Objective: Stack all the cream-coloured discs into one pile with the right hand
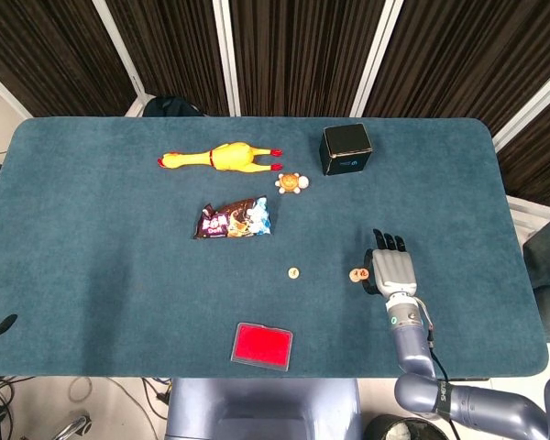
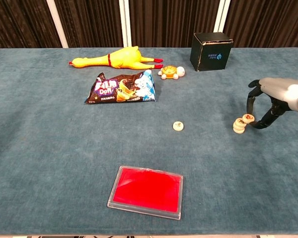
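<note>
Pinching a cream disc (image 2: 247, 118), the right hand (image 2: 268, 101) overhangs the pile (image 2: 238, 126).

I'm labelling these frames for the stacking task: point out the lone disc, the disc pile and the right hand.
lone disc (image 2: 178, 126), chest view, top face.
disc pile (image 2: 239, 127), chest view, lower discs' side.
right hand (image 1: 393, 271), head view, back of the hand.

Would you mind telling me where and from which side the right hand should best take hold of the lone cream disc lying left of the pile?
The lone disc lies flat on the cloth with bare table around it, so I would bring the right hand down from above and pinch its rim on opposite edges; its flat face offers nothing to grip.
</note>
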Controlling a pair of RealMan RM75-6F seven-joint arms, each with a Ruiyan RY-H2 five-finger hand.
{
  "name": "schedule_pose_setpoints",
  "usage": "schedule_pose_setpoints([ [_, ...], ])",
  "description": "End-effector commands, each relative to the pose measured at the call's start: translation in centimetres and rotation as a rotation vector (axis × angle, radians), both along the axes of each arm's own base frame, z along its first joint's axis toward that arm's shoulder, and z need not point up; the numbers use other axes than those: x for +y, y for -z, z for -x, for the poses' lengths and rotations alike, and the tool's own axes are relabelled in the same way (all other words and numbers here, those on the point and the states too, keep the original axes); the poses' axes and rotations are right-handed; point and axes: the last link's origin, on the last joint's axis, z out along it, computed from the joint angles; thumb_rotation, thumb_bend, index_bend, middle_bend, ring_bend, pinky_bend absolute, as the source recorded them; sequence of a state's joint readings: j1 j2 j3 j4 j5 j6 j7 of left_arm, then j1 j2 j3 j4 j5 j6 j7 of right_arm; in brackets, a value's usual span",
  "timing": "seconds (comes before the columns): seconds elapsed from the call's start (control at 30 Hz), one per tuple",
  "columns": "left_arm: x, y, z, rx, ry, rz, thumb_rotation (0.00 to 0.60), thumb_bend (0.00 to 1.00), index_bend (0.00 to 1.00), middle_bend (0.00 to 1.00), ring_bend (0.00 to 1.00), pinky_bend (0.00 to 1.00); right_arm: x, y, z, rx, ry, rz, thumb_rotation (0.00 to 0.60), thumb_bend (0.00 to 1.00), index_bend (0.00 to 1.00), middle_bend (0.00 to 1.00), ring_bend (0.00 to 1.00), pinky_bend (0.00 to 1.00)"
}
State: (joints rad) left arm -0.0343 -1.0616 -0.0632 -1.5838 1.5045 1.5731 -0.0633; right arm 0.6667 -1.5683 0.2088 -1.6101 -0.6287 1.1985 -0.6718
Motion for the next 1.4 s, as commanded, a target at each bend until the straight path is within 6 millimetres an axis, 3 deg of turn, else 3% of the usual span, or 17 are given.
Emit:
schedule_pose_setpoints([
  [0.03,0.0,0.0,0.0,0.0,0.0,0.0,0.6,0.1,0.13,0.0,0.0,0.03,-0.08,0.02,-0.02,0.0,0.001,0.002,0.6,0.41,0.55,0.0,0.0,0.0],
  [1.4,0.02,-0.01,0.03,0.0,-0.002,0.001,0.6,0.1,0.13,0.0,0.0,0.03,-0.37,0.85,-0.69,0.002,0.001,-0.01,0.6,0.41,0.5,0.0,0.0,0.0],
])
